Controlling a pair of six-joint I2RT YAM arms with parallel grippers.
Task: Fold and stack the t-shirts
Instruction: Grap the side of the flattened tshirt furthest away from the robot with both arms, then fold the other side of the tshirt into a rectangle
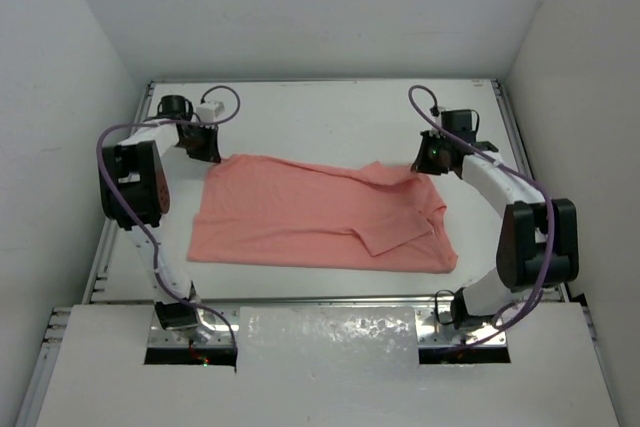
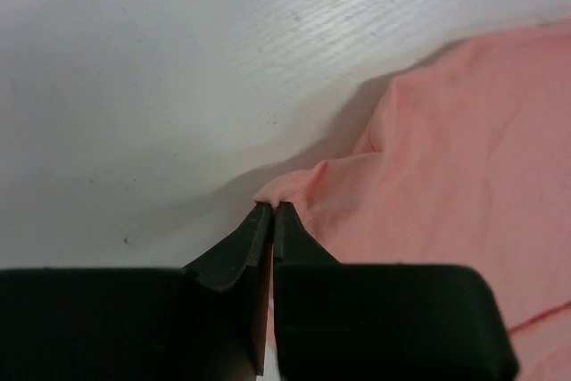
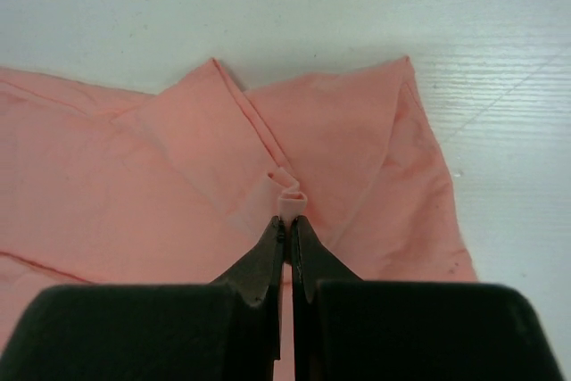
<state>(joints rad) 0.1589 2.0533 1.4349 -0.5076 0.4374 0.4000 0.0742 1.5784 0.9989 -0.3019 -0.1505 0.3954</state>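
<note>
Left end effector (image 2: 272,211): jaws pressed together, tips right at the t-shirt's (image 1: 320,217) edge. A small pucker of pink cloth sits at the tips, so it looks clamped on that corner, though the actual bite is hidden in the left wrist view. From those tips the cloth runs off to the right and slightly ahead. Bare white worktop (image 2: 178,60) lies ahead and to the left.

Right end effector (image 3: 290,220): jaws together, clamped on a little rolled pinch of fabric that pokes out just ahead of the tips. Cloth spreads ahead and to both sides, more to the left. A diagonal fold line runs away from the tips toward the far left, and there is a pointed corner ahead on the right. Bare worktop lies beyond the cloth and to the right.

Top view: the t-shirt lies spread mostly flat mid-worktop, between the two end effectors, each at a far corner of it. The far-right corner is bunched at the right end effector. One flap is folded over on the near-right part.
</note>
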